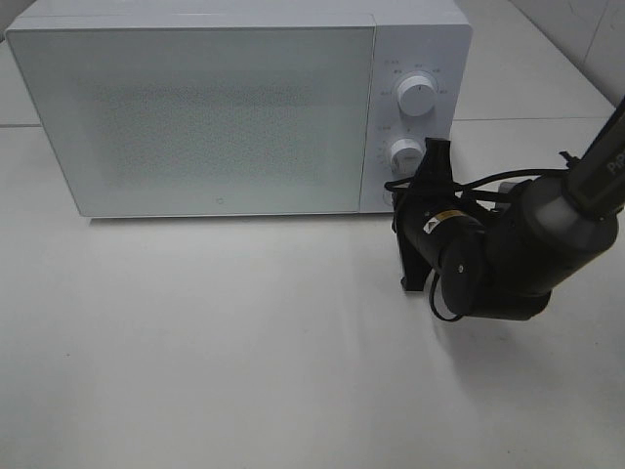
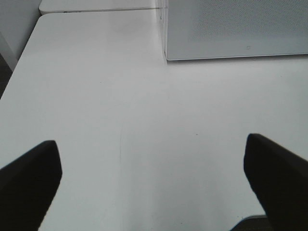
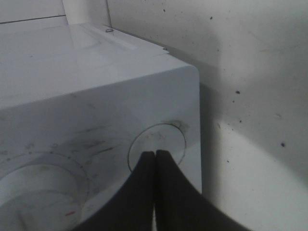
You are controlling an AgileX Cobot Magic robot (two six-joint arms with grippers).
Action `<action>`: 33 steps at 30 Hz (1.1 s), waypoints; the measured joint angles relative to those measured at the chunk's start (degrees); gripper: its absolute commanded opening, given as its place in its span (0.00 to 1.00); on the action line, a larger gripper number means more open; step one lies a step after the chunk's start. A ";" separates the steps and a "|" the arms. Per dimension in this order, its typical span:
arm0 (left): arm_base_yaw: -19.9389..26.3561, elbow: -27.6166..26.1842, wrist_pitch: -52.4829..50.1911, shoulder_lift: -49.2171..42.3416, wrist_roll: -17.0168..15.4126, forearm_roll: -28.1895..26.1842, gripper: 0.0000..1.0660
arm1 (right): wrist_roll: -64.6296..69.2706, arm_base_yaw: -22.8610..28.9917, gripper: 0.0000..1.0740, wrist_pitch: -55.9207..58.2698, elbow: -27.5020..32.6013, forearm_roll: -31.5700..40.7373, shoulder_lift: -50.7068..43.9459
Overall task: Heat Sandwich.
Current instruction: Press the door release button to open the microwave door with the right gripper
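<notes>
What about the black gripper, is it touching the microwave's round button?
Cannot tell. Right wrist view: the shut right gripper overlaps the round white button, hiding any gap.

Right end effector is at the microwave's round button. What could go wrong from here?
1. The shut right end effector has only its narrow tips at the round button; they could slip off toward the lower dial.
2. A hard push might slide the microwave back on the smooth table.
3. No sandwich shows in any view, so the load cannot be checked.
</notes>
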 measured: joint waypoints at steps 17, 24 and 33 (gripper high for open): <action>0.00 0.00 0.00 0.00 0.00 0.11 0.92 | -2.01 -1.15 0.00 0.69 -3.61 -0.23 2.86; 0.00 0.00 0.00 0.00 0.00 0.17 0.92 | -3.09 -1.03 0.00 0.86 -5.27 1.20 3.44; 0.00 0.00 0.00 0.00 0.00 0.17 0.92 | -5.10 -0.86 0.00 3.38 -8.54 5.21 4.30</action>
